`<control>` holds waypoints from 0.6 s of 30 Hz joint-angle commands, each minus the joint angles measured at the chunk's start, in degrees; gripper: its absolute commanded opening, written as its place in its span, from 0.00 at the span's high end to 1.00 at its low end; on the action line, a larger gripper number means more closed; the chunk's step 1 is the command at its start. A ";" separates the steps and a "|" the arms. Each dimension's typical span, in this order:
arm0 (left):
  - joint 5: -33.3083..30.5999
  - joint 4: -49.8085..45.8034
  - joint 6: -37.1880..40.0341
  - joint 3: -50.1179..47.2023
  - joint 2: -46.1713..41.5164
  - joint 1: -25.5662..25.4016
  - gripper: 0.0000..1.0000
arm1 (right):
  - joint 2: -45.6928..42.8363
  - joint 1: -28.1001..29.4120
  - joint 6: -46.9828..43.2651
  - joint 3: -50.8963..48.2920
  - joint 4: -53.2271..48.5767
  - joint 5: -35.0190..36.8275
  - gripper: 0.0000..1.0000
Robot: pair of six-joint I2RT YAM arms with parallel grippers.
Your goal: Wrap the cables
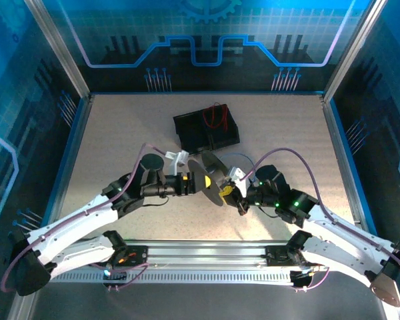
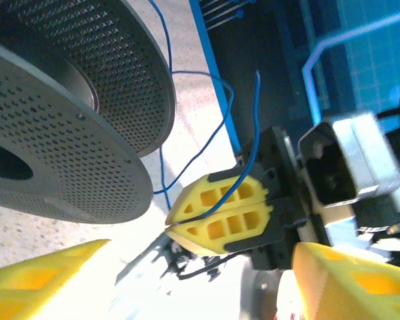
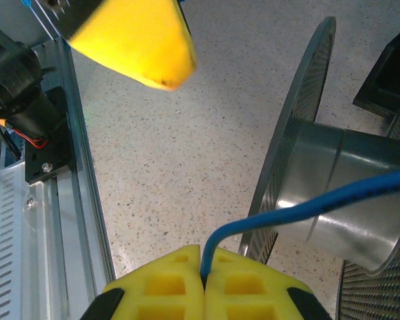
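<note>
Cables: wrapping judged barely begun. Spool (image 2: 67, 167) at upper left of left wrist view, hub (image 3: 350, 180) bare of turns as far as visible. Box (image 1: 207, 130) above centre of top view, holding red cable (image 1: 217, 117), untouched. Left gripper (image 1: 203, 181) at frame centre, fingers apart, empty. Right gripper (image 3: 201, 267) clamped on blue cable (image 3: 307, 207). From that grip: up, then rightward across hub to right edge; long axis near horizontal, slightly rising. Elsewhere slack loops, free end pointing toward frame top. Remaining: both windings.
</note>
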 commanded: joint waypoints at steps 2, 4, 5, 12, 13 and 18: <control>5.88 -7.25 2.80 8.88 3.92 0.51 0.43 | -0.31 0.49 -2.19 1.48 0.15 -0.53 1.00; 7.41 -10.07 4.59 12.97 7.09 0.53 0.49 | -0.14 0.45 -2.40 1.66 0.15 -1.12 1.00; 7.92 -11.40 5.63 14.96 8.81 0.51 0.52 | -0.13 0.49 -2.48 1.73 0.15 -1.35 1.00; 11.77 -15.04 10.31 22.74 19.38 0.51 0.64 | -0.82 0.53 -2.34 1.55 0.74 -2.97 1.00; 11.78 -15.70 10.96 23.30 20.47 0.48 0.63 | -1.00 0.49 -2.31 1.42 0.84 -3.23 1.00; 13.96 -13.70 10.91 23.18 23.04 0.41 0.53 | -1.36 0.48 -1.83 1.33 1.20 -4.02 1.00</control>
